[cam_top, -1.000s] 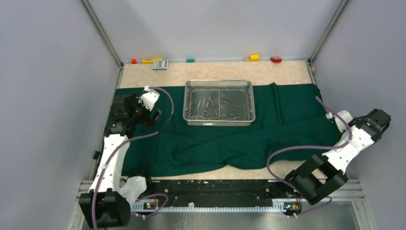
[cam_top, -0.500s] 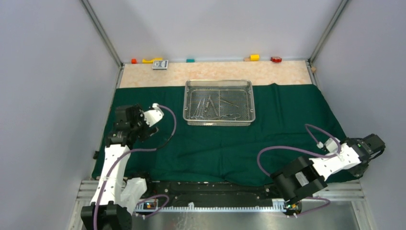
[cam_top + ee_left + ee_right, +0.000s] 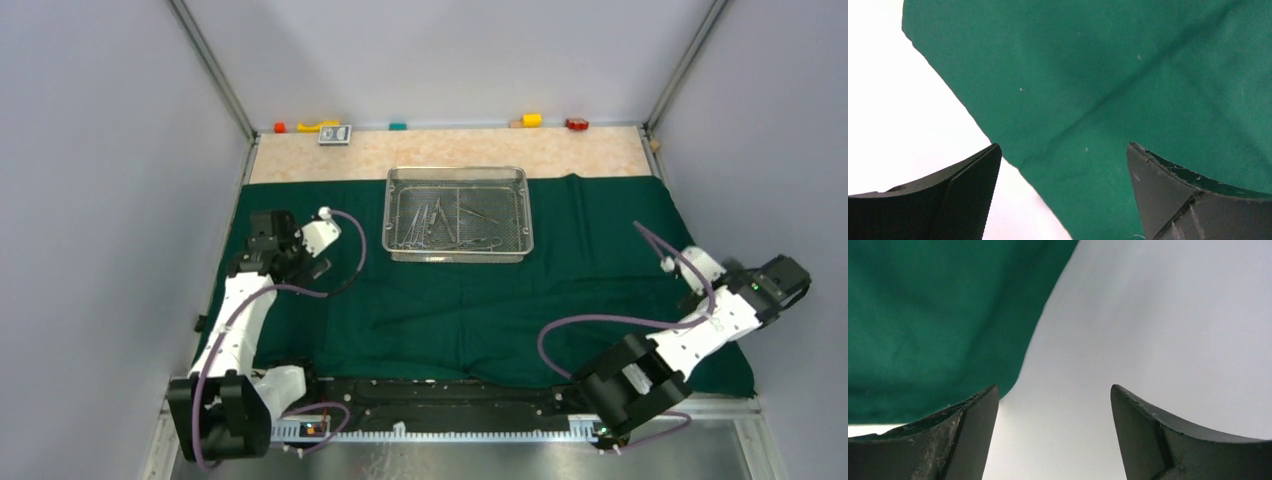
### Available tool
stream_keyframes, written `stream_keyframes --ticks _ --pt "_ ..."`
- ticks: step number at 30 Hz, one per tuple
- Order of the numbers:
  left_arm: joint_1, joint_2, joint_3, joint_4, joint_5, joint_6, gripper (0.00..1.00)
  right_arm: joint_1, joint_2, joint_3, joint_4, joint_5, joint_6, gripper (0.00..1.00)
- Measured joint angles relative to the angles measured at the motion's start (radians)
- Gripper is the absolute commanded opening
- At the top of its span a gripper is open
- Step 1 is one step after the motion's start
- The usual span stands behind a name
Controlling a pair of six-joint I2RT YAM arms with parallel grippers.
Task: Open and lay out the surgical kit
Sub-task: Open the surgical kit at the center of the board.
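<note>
Start at your left gripper (image 3: 270, 232): it hangs over the left part of the large dark green cloth (image 3: 450, 300), near that cloth's left edge. In the left wrist view its two black fingers (image 3: 968, 190) stand as wide apart as they go. Only cloth and a pale surface beside it show below the gap, so you are holding nothing on that side.

The cloth lies spread over the pale marbled tabletop (image 3: 450, 150), flat apart from a few shallow creases. On its far middle part sits the silver rectangular wire-mesh tray (image 3: 458, 171), upright, with the slim steel instruments (image 3: 440, 220) in a loose heap inside it. None of them lies out on the cloth.

At the right, your right gripper (image 3: 785, 282) hovers by the cloth's right edge, close to the side wall. Its wrist view shows the jaws well parted and empty, with the cloth's edge running just past the left finger.

To my eye the cloth's far edge is still to be spread and the laying out is not yet begun. Your next move calls for bringing both arms to the cloth's far edge, either side of the tray, and closing the jaws there. Later, lift a single instrument clear of the rim and set it on bare cloth beside the tray. Expect thin, overlapping tools to snag on each other or on the mesh.
</note>
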State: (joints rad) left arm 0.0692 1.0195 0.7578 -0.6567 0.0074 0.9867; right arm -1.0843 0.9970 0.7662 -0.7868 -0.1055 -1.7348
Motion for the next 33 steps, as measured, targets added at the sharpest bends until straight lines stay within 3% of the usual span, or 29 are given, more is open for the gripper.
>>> stream_keyframes --ticks 6,12,18,23,33 --pt "0.000 0.107 0.048 0.145 0.053 -0.214 0.99 0.196 0.074 0.194 -0.014 -0.204 0.308 0.82" --pt "0.000 0.201 0.082 0.295 0.132 -0.441 0.99 0.473 0.157 0.212 0.050 -0.283 0.676 0.82" --pt "0.000 0.349 0.145 0.414 0.227 -0.607 0.98 0.738 0.266 0.226 0.210 -0.257 1.006 0.82" --pt "0.000 0.565 0.276 0.476 0.308 -0.713 0.94 0.910 0.455 0.306 0.355 -0.189 1.202 0.81" --pt "-0.045 0.931 0.573 0.492 0.333 -0.821 0.90 1.037 0.896 0.644 0.446 -0.116 1.413 0.80"
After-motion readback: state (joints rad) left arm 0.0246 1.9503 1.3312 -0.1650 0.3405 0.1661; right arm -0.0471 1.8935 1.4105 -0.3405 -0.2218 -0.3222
